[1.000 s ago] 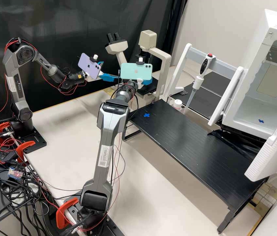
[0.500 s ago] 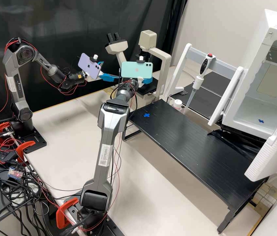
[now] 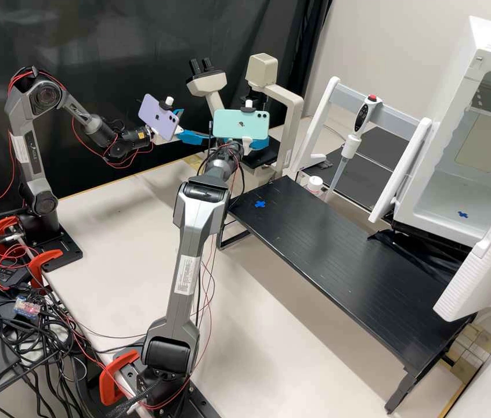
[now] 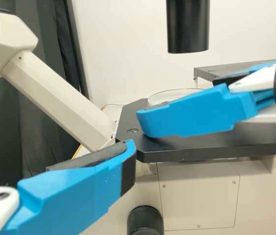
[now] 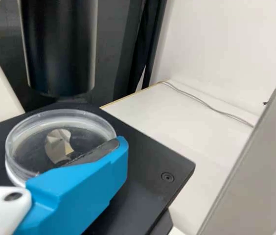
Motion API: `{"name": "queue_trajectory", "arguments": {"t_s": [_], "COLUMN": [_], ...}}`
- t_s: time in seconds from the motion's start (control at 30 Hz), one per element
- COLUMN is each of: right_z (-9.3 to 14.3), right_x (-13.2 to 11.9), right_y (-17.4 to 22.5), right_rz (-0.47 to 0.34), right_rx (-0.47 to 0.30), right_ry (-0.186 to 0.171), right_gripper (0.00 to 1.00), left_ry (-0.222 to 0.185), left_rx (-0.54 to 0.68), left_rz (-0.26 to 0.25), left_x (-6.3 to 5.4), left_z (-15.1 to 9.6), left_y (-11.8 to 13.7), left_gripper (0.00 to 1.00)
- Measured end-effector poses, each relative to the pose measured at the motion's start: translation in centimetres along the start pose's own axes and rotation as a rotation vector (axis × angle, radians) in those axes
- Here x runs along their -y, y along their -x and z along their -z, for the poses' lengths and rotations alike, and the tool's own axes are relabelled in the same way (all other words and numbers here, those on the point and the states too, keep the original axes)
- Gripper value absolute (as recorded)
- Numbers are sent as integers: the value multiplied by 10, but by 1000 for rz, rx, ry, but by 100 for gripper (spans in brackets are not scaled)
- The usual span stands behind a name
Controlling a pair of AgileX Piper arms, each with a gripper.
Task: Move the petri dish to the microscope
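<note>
Claw, right: the white right claw with blue ends is at the microscope stage, beside the dish; whether it pinches the dish or stands loose around it cannot be told.
Claw, left: the white left claw with blue fingers hangs in the air near the microscope, its two fingers spread apart.
Dish: the round, clear, shallow petri dish is at the black, flat microscope stage, near the black upright cylinder above it; whether its base touches the stage is hidden.
Microscope: the cream-coloured metal microscope stands beyond the end of the low, black, grooved platform.
Logos: the purple phone on the left arm and the mint-green phone on the right arm each bear a small dark logo on the back.
Labels: a white printed sticker runs along the right arm, its print too small to tell; a pale sticker is on the left arm.
Platform mark: a blue tape cross.
Bench: the pale bench carries both arms and the platform.
Pipette: a white and grey pipette with a red top hangs upright on its frame.
</note>
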State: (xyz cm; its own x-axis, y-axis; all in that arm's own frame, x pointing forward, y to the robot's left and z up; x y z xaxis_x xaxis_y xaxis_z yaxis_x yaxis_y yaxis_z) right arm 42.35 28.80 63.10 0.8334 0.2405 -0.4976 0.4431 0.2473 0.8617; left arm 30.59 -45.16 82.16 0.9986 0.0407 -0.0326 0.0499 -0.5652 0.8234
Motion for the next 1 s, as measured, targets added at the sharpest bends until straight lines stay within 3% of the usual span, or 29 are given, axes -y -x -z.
{"name": "queue_trajectory", "arguments": {"t_s": [0.17, 0.4, 0.6, 0.67, 1.0], "right_z": [-12, -22, -31, -34, -62], "right_x": [5, 0, 3, 4, -8], "right_y": [7, 37, 79, 93, 178], "right_rz": [7, -4, 5, -2, -194], "right_rx": [8, -6, -22, -35, -120], "right_ry": [-35, -57, -58, -42, -36], "right_gripper": [100, 100, 100, 100, 100], "left_ry": [0, 0, 0, 0, 0], "left_rx": [0, 0, 0, 0, 0], "left_rz": [0, 0, 0, 0, 0], "left_x": [0, 0, 0, 0, 0], "left_z": [0, 0, 0, 0, 0], "left_y": [0, 0, 0, 0, 0], "left_gripper": [100, 100, 100, 100, 100]}}
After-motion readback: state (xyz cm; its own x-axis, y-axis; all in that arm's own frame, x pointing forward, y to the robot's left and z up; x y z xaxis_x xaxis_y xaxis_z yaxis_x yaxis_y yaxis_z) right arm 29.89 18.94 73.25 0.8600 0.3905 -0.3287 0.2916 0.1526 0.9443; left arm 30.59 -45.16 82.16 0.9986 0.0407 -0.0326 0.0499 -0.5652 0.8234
